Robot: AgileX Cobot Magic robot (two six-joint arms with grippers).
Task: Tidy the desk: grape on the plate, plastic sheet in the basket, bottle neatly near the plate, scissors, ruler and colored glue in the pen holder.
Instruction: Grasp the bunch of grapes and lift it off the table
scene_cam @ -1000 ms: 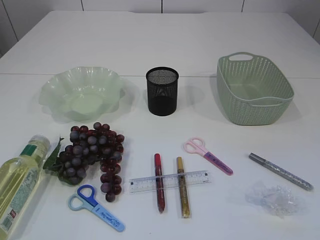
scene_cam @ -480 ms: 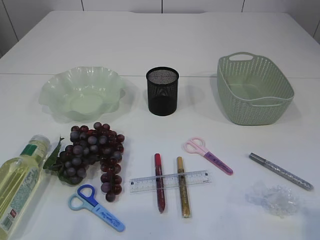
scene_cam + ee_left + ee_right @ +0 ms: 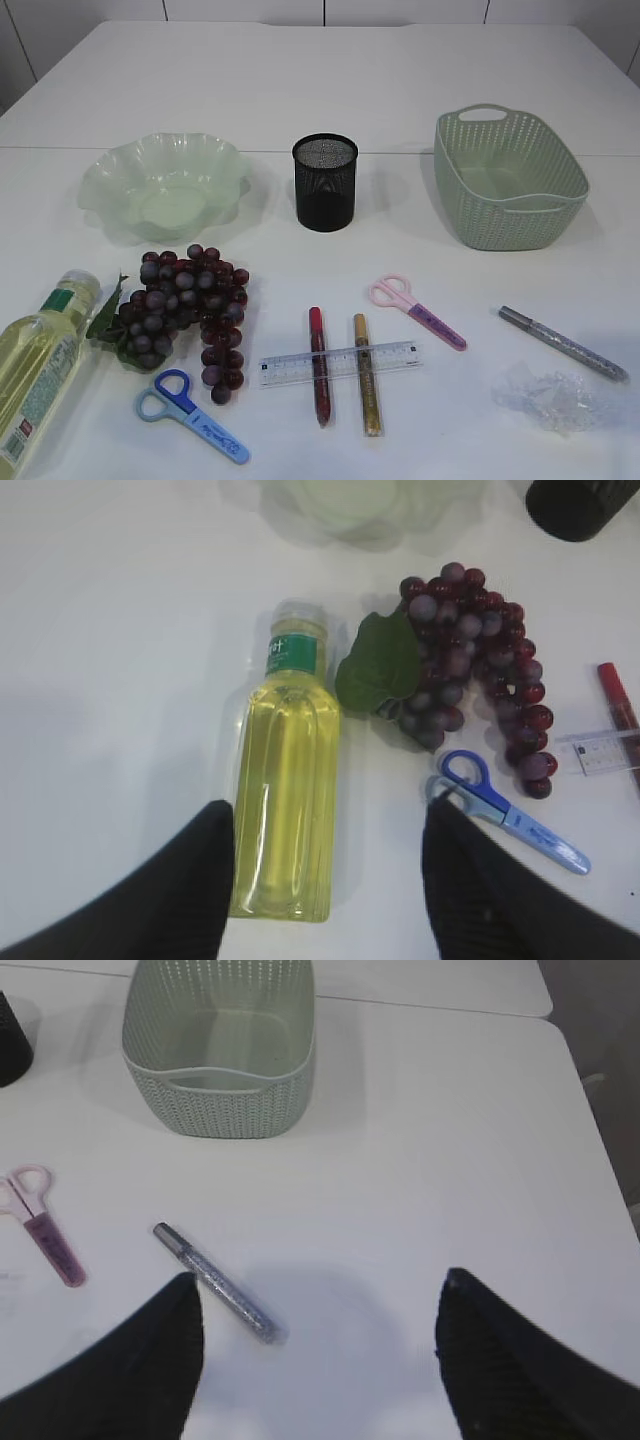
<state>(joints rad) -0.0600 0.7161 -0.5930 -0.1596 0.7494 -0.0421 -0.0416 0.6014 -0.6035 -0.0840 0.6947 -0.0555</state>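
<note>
Purple grapes (image 3: 185, 305) lie in front of the green plate (image 3: 165, 185). To their left lies the bottle (image 3: 35, 370) of yellow liquid. My left gripper (image 3: 328, 880) hovers open over the bottle's (image 3: 285, 790) base. Blue scissors (image 3: 192, 416), pink scissors (image 3: 415, 311), the clear ruler (image 3: 338, 363), and red (image 3: 318, 365), gold (image 3: 366, 373) and silver glue (image 3: 562, 342) lie scattered. The plastic sheet (image 3: 548, 398) sits crumpled at front right. My right gripper (image 3: 318, 1350) is open above bare table beside the silver glue (image 3: 215, 1282).
The black mesh pen holder (image 3: 324, 182) stands at centre back, and the green basket (image 3: 508, 180) stands empty at back right. The ruler rests across the red and gold glue. Neither arm shows in the exterior view. The table's right edge (image 3: 600, 1110) is close.
</note>
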